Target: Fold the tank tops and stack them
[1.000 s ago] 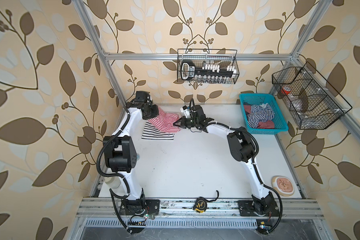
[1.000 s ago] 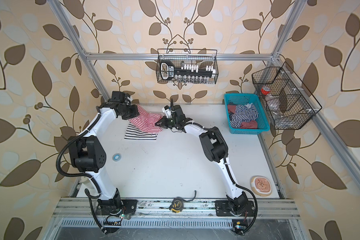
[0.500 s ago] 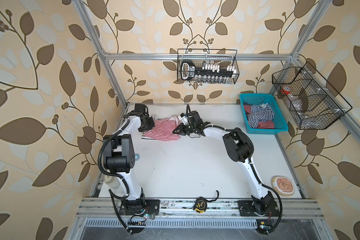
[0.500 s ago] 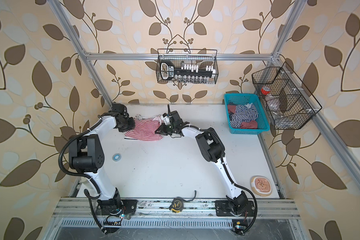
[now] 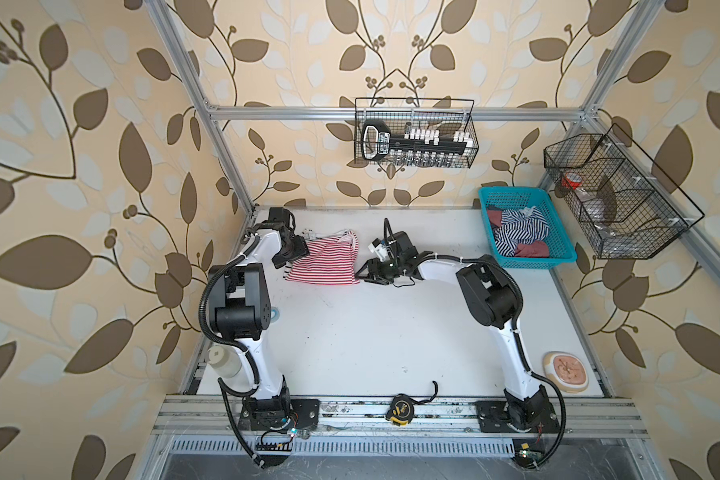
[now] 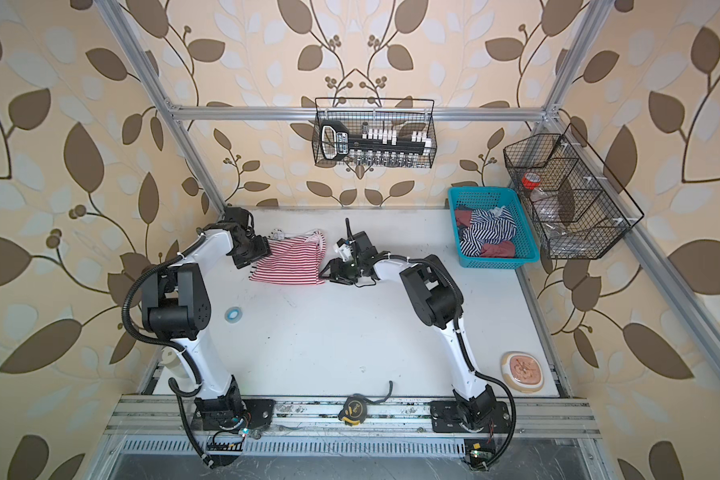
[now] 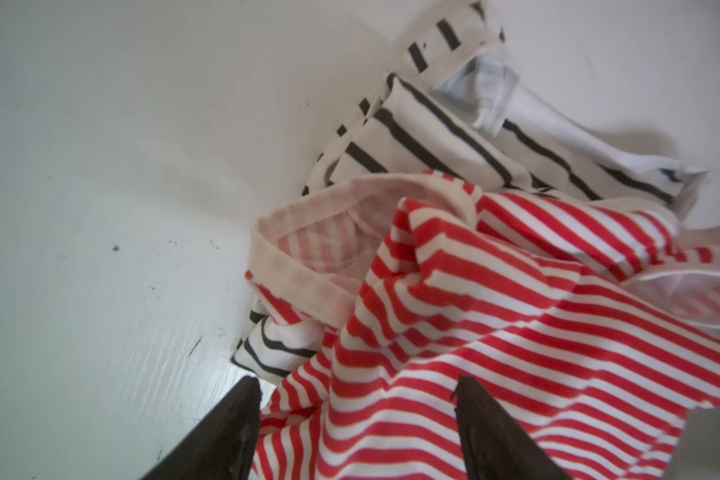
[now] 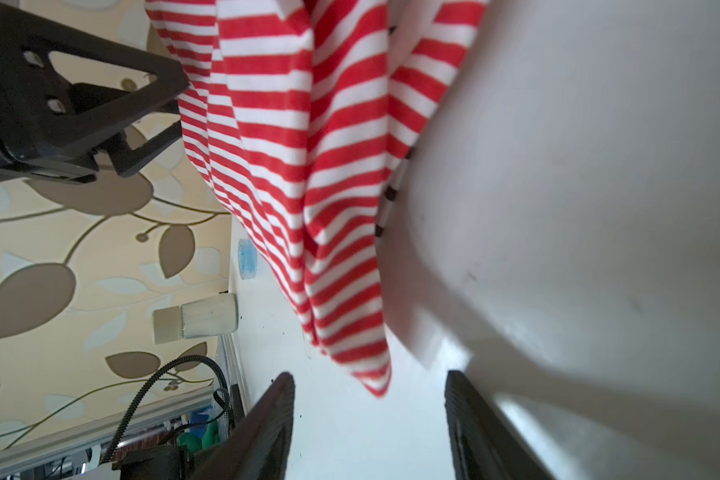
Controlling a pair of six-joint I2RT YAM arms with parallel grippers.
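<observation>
The red-and-white tank top [image 5: 323, 259] [image 6: 289, 262] lies folded at the back left of the table. It covers the black-and-white tank top [image 7: 433, 137], of which only an edge shows in both top views. My left gripper [image 5: 297, 252] [image 7: 355, 386] is open at the top's left side, with loose red fabric lying between its spread jaws. My right gripper [image 5: 362, 274] [image 8: 370, 380] is open at the top's right side, and a corner of the red top [image 8: 375, 374] lies just ahead of its tips. The navy-and-white tank top [image 5: 520, 230] sits crumpled in the basket.
The turquoise basket [image 5: 558, 253] stands at the back right with other cloth in it. Wire baskets hang on the back wall [image 5: 414, 133] and the right wall [image 5: 616, 203]. A tape measure [image 5: 400, 409], a blue tape roll [image 6: 233, 314] and a pink dish [image 5: 566, 371] lie nearer the front.
Both grippers lowered the lifted red-and-white top onto the black-and-white one, then opened and let it go. The right gripper has drawn slightly back from the cloth.
</observation>
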